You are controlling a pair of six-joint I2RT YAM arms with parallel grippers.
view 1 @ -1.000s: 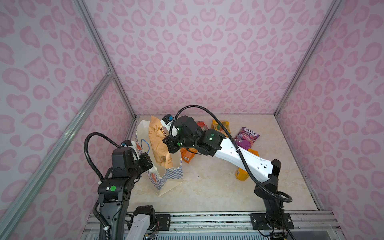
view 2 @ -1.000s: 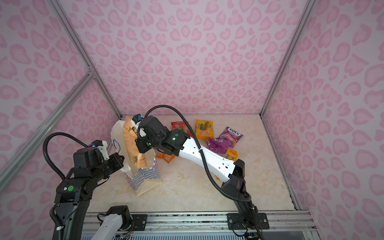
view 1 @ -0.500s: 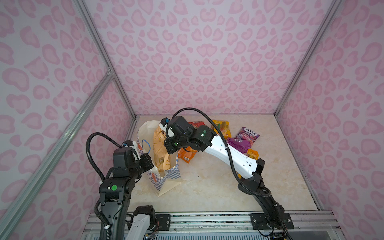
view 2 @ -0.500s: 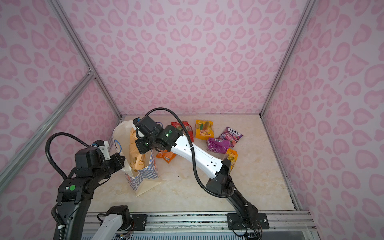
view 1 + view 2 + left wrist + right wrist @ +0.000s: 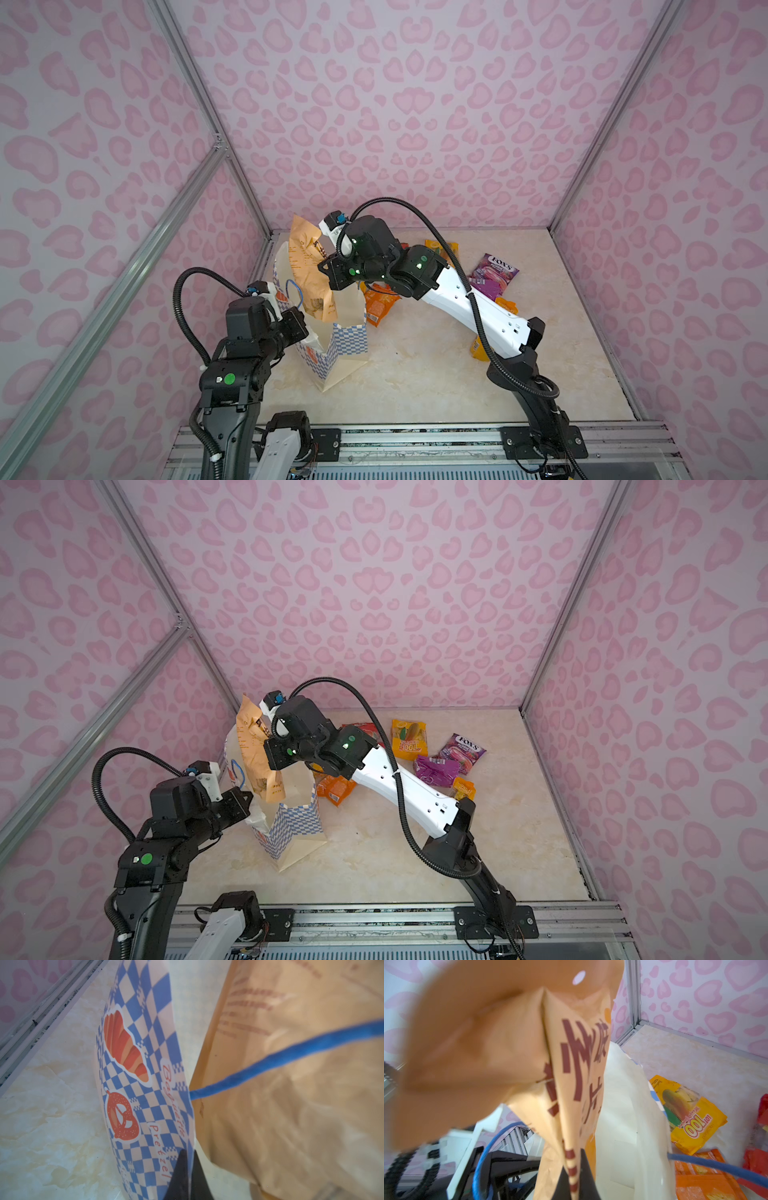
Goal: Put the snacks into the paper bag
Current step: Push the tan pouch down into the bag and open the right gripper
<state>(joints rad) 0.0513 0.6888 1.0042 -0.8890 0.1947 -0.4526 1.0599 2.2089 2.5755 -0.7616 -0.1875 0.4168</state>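
Note:
The white paper bag (image 5: 351,345) (image 5: 297,820) with its blue checkered band stands on the floor at the left. My left gripper (image 5: 305,332) (image 5: 190,1159) is shut on the bag's near rim (image 5: 133,1084). My right gripper (image 5: 332,278) (image 5: 572,1165) is shut on a tan snack packet (image 5: 309,270) (image 5: 253,746) (image 5: 529,1053) printed in dark red. The packet is held upright over the bag, with its lower end in the open mouth. Other snacks lie on the floor to the right: an orange one (image 5: 336,789), a yellow one (image 5: 409,737) and a purple FOX'S one (image 5: 461,748).
A blue cord handle (image 5: 291,1051) crosses in front of the tan packet. A second purple packet (image 5: 434,769), a small yellow one (image 5: 463,787) and a red one (image 5: 365,729) lie under or beside the right arm. Pink patterned walls enclose the marble floor (image 5: 415,382).
The right gripper has shifted slightly left with the tan packet, which now stands a little higher over the bag's mouth. The left gripper has kept its hold on the rim.

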